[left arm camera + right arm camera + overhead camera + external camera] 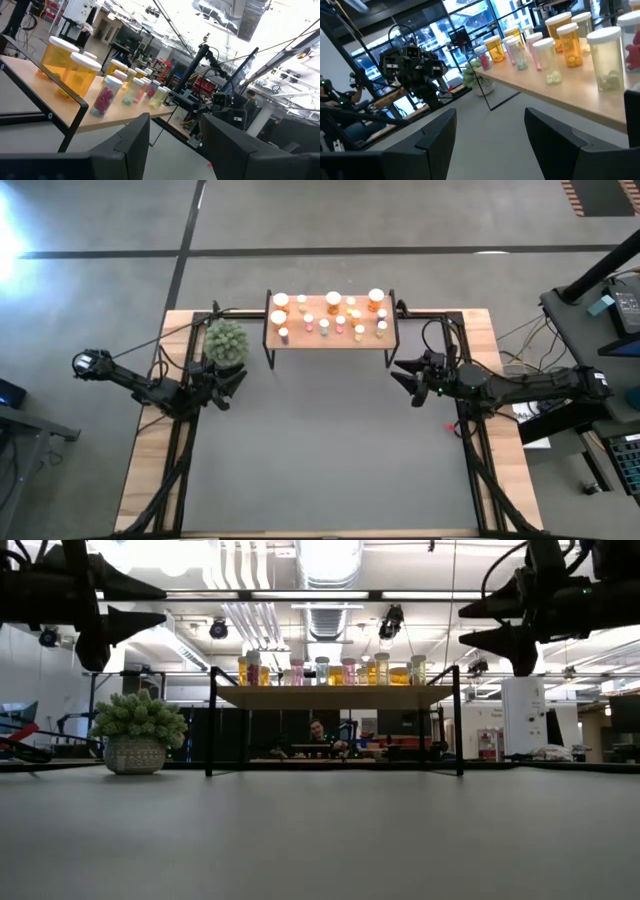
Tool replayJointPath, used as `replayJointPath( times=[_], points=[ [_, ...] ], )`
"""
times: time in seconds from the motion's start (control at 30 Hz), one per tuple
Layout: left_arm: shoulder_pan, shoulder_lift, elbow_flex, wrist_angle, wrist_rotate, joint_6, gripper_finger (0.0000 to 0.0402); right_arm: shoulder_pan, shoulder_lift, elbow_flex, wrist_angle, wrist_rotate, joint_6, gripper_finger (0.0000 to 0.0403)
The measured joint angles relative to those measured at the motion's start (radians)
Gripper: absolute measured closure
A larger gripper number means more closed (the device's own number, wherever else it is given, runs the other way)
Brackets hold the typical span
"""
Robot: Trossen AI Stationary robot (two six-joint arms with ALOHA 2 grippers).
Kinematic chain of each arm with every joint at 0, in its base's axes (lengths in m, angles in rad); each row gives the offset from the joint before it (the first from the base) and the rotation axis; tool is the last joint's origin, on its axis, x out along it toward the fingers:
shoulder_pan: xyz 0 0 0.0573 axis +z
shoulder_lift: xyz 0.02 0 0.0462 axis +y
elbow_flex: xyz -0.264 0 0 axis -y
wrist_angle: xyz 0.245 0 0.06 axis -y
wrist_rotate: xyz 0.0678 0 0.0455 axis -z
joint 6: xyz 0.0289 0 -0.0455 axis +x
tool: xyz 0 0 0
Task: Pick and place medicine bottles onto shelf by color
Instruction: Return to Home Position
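Shelf point(322, 340) stands at the far edge of the dark mat point(330, 460), roughly midway between your two arms. All the medicine bottles point(333, 299) you can see are on its wooden top, upright with white caps up, in loose rows. Bodies are orange, pink, yellow-green and pale. The larger orange ones sit toward the back row and the ends.

Potted plant point(226, 341) is on the surface just beside the shelf's left legs.

Left gripper point(237, 389) is near the plant, on its near side, and raised off the surface. Its jaws are parted and hold nothing.

Right gripper point(403, 383) is off the shelf's right end and nearer you, also raised. Its jaws are spread apart and hold nothing.

The two grippers point inward toward each other across the bare mat, well apart.
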State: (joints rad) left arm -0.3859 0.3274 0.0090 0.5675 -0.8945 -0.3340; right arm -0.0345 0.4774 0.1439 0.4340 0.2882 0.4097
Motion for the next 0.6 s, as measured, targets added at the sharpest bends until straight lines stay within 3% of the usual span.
replayJointPath(
  times=[0.33,0.6],
  points=[
    [0.0,0.011,-0.001,0.0,-0.001,0.0,0.024,0.0,0.0,-0.125,0.142,0.0,0.086,0.0179],
    [0.0,0.034,-0.001,0.0,-0.001,0.001,0.024,0.0,0.003,-0.132,0.145,0.001,0.115,0.0179]
  ],
)
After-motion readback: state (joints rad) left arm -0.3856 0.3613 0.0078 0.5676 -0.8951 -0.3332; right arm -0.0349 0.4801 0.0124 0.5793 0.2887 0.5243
